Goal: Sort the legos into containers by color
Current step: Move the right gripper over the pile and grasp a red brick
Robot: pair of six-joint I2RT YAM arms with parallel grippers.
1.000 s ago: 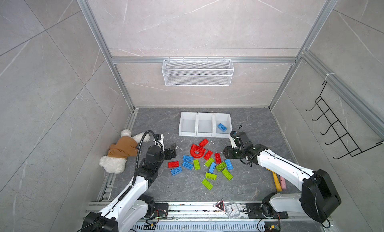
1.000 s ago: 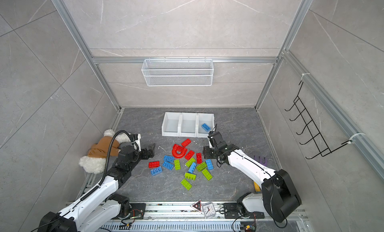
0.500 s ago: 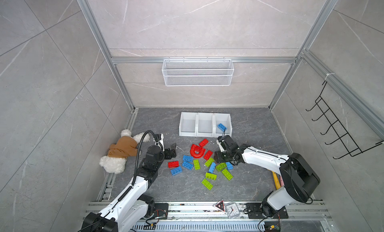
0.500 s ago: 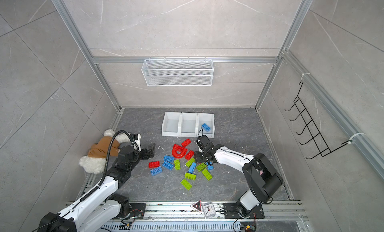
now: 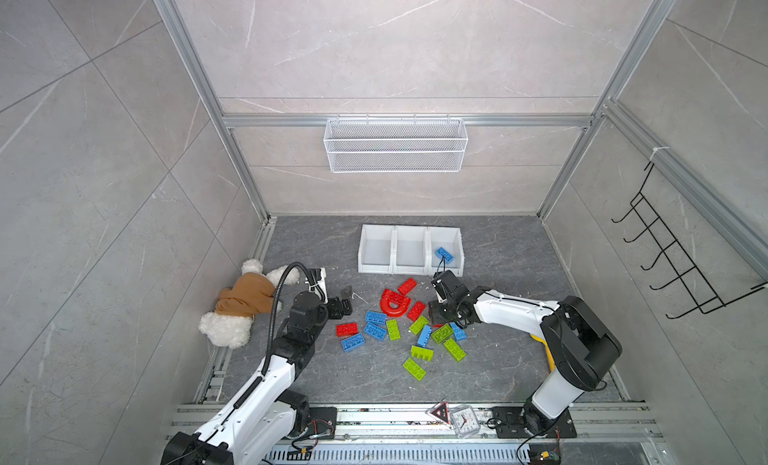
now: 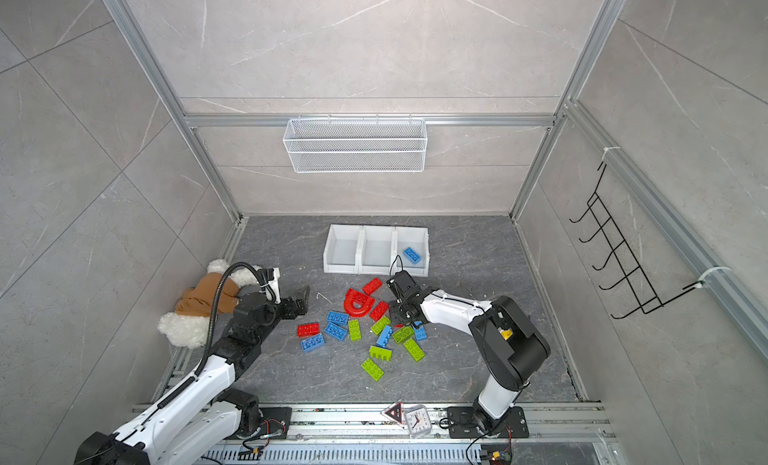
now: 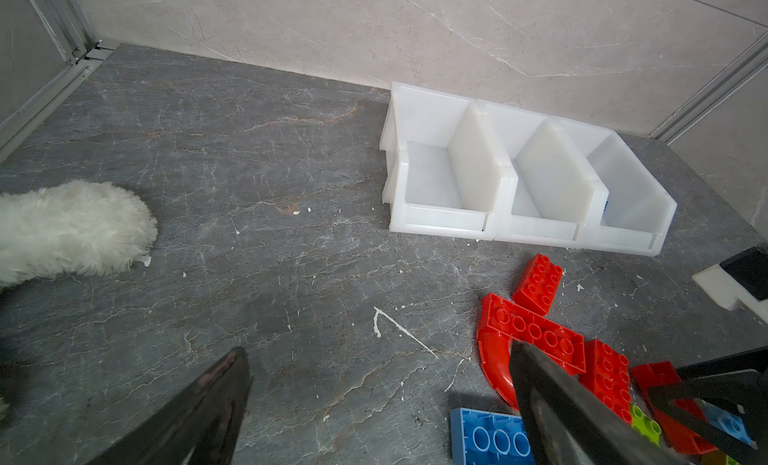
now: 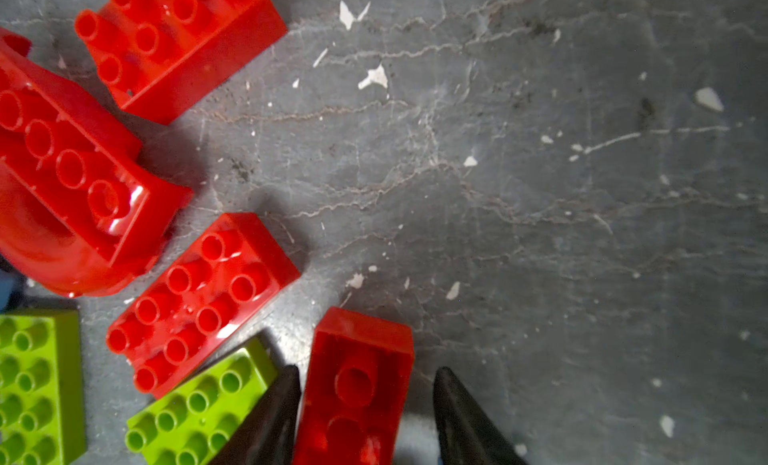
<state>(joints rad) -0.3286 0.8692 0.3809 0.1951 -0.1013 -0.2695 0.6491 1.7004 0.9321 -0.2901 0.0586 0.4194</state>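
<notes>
- The dark tabletop carries everything. The row of three white bins stands toward its back, and every place below is read from that row.
- The loose legos lie scattered in front of the bins, with red, blue and lime mixed together. Only one blue brick is sorted, in the end bin on the right arm's side. The other two bins are empty, so the sorting looks barely begun.
- The left tool hangs in front of the bins and off toward the left arm's side. Its jaws are spread wide with nothing between them.
- The right tool is down in the pile, just in front of the bin with the blue brick. Its jaws are partly open and straddle a small red brick. One fingertip is against the brick's side and the other stands a little clear, so there is no grip yet.
- The step in hand appears to be closing on that red brick. It would go best if the tool is centred so both fingers meet the flat sides together; otherwise the brick may slide or twist.
- A lime brick lies right beside the nearer finger and could be dragged along, so lift straight up before swinging away.
- Red belongs in one of the two empty bins.
</notes>
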